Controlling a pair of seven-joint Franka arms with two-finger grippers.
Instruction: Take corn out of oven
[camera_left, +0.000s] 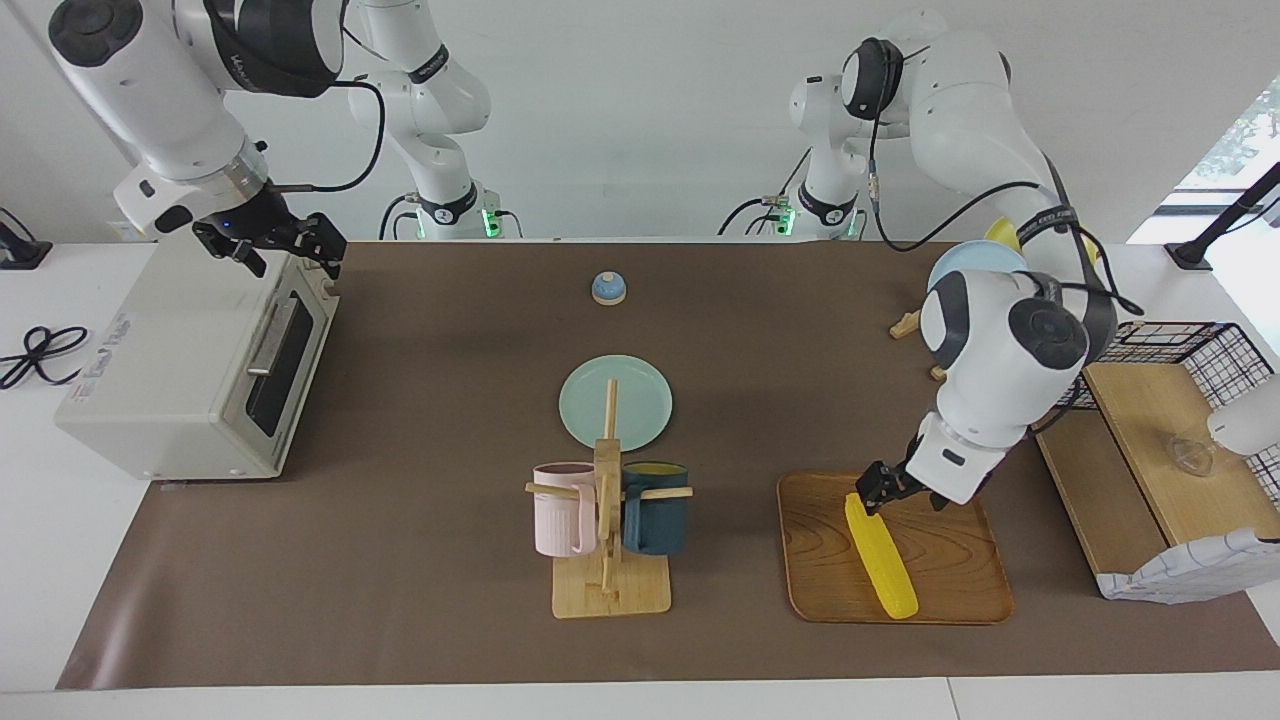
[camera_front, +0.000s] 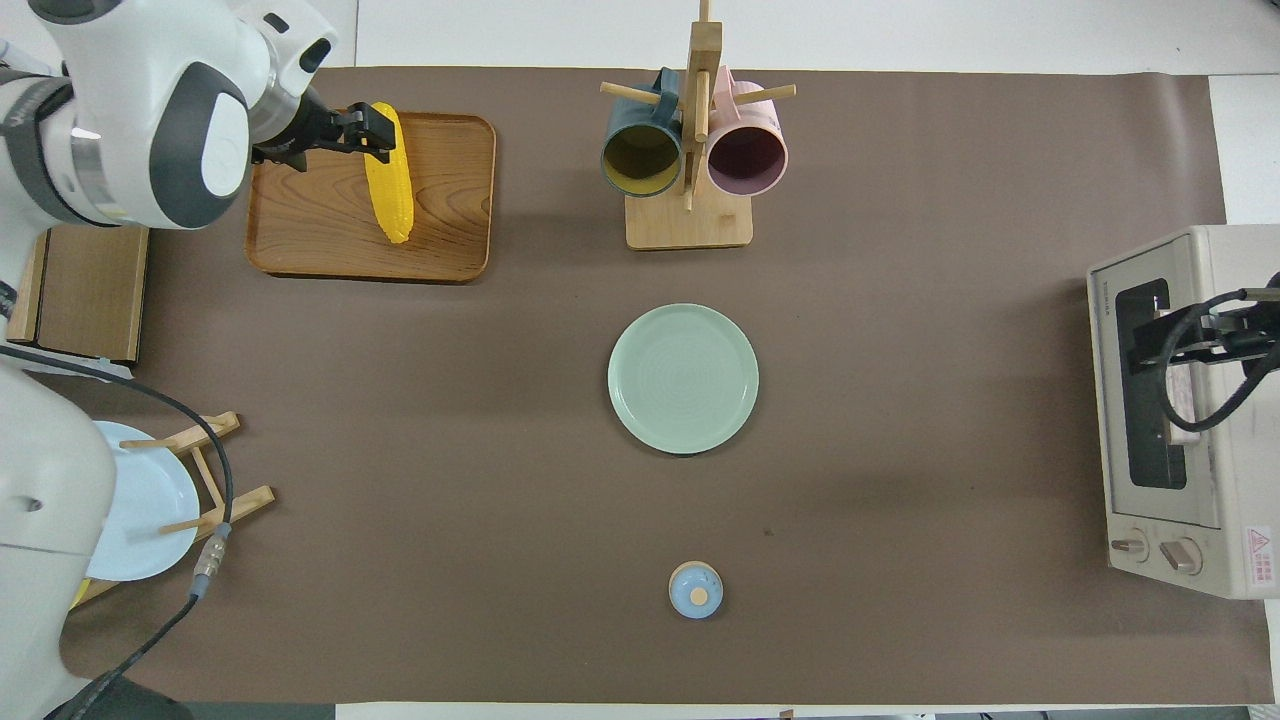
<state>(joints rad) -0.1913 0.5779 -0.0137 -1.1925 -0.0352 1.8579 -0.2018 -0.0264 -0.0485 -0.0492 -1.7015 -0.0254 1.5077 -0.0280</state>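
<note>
Oven (camera_left: 190, 365) at the right arm's end of the table, door shut. Right gripper (camera_left: 275, 245) over the oven's top edge by the door; fingers' state cannot be told. Wooden tray (camera_left: 950, 560) toward the left arm's end. Corn (camera_left: 880, 560) lies on the tray. Left gripper (camera_left: 872, 490) is open over the corn's nearer end.

I see brown-matted table (camera_left: 420, 600) w/ green plate (camera_left: 615, 402) at centre, mug rack (camera_left: 610, 585) 6 o'clock, wooden tray (camera_left: 950, 560) 4, oven (camera_left: 190, 370) 9, bell (camera_left: 608, 288) 12.
</note>
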